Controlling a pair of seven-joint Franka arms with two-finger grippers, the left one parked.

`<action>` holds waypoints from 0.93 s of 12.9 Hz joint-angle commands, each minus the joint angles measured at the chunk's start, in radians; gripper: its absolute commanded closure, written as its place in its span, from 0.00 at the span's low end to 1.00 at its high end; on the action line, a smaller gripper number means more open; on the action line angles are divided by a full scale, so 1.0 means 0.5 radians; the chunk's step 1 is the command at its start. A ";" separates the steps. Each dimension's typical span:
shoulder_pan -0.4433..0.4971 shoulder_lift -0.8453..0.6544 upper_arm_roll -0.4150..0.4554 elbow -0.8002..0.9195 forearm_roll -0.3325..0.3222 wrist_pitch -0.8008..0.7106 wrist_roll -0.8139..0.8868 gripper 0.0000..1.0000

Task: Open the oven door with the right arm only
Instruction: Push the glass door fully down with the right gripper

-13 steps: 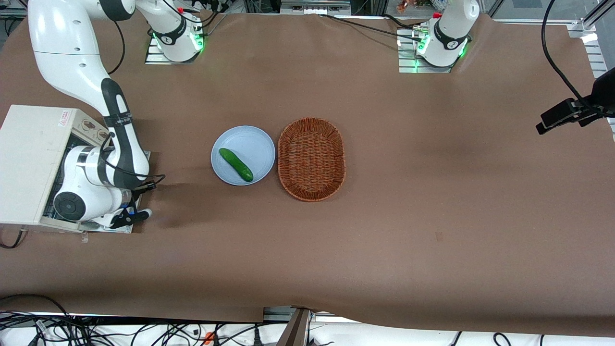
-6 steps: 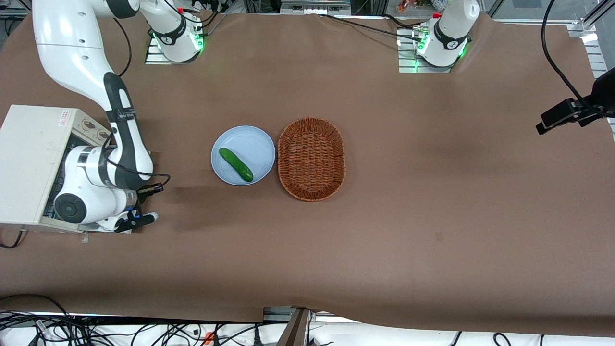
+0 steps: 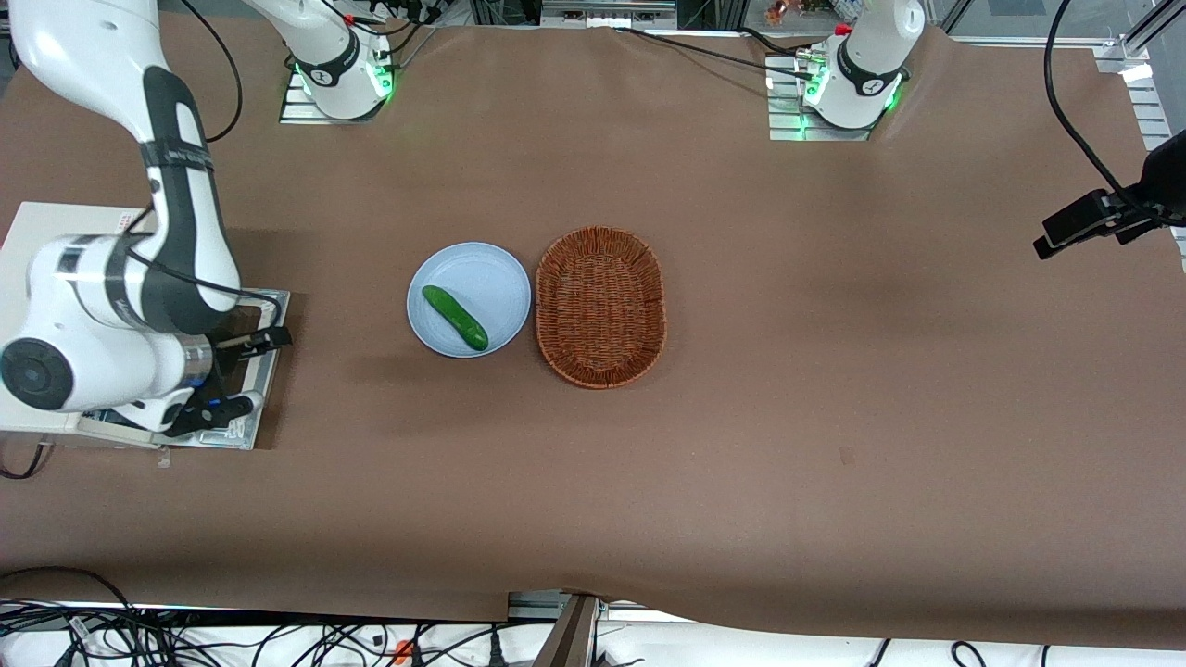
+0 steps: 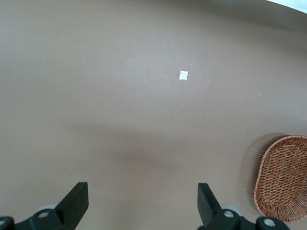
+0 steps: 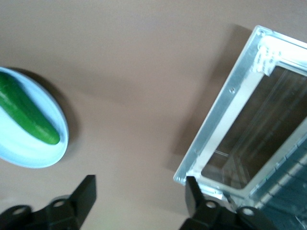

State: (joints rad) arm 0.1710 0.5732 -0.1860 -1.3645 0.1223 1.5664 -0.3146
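Note:
The oven door (image 3: 270, 369) lies swung down, flat on the table in front of the cream-white oven (image 3: 54, 219). Its silver frame and dark glass also show in the right wrist view (image 5: 225, 120), with the wire rack (image 5: 288, 191) inside the oven. The right arm (image 3: 176, 195) hangs over the oven and hides most of it. My gripper (image 3: 227, 408) is open and empty, above the door's outer edge. In the right wrist view the gripper (image 5: 140, 191) is above bare table beside the door's frame, one finger (image 5: 193, 194) over the frame's corner.
A blue plate (image 3: 482, 278) with a green cucumber (image 3: 455, 317) sits toward the table's middle, beside a brown wicker basket (image 3: 600, 307). Plate (image 5: 29, 153) and cucumber (image 5: 26, 115) also show in the right wrist view. A black camera mount (image 3: 1103, 218) stands at the parked arm's end.
The right arm has risen and swung back over the oven, carrying the gripper from just past the door's outer edge to above it. The door stays flat.

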 commanded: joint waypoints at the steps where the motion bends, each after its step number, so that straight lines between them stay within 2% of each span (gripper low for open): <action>1: -0.011 -0.097 -0.048 0.062 0.016 -0.196 -0.021 0.00; 4: -0.005 -0.164 -0.146 0.183 -0.005 -0.390 0.009 0.00; 8: -0.001 -0.388 -0.223 0.137 -0.051 -0.396 0.098 0.00; 12: -0.005 -0.588 -0.232 0.118 -0.162 -0.390 0.117 0.00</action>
State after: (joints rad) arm 0.1671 0.3361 -0.3036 -1.2761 0.0614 1.3774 -0.2736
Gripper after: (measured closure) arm 0.000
